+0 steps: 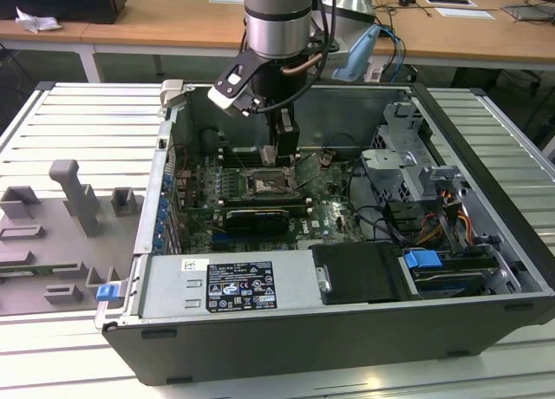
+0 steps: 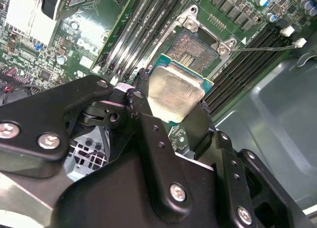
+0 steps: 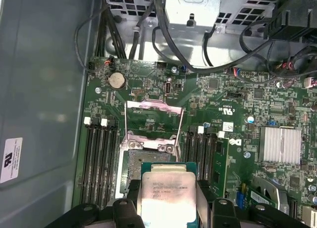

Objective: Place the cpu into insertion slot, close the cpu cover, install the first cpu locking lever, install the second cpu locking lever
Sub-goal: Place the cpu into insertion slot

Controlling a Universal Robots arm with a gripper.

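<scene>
On the exterior view's left, grey moulded holders (image 1: 74,212) sit on the slatted bench (image 1: 87,113). In the middle, inside the open computer case (image 1: 347,347), the tool (image 1: 282,160) hangs over the green board (image 3: 223,104), clamped on the cpu (image 2: 173,91) by two opposite edges. The cpu is held above the bare socket (image 3: 133,163), not seated. The cpu cover (image 3: 153,105) stands swung up. Rightward sits a metal drive cage (image 1: 408,156).

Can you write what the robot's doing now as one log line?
holding: cpu | jaws: shut on cpu | where: by empty socket | cpu cover: open | seated: not yet
</scene>
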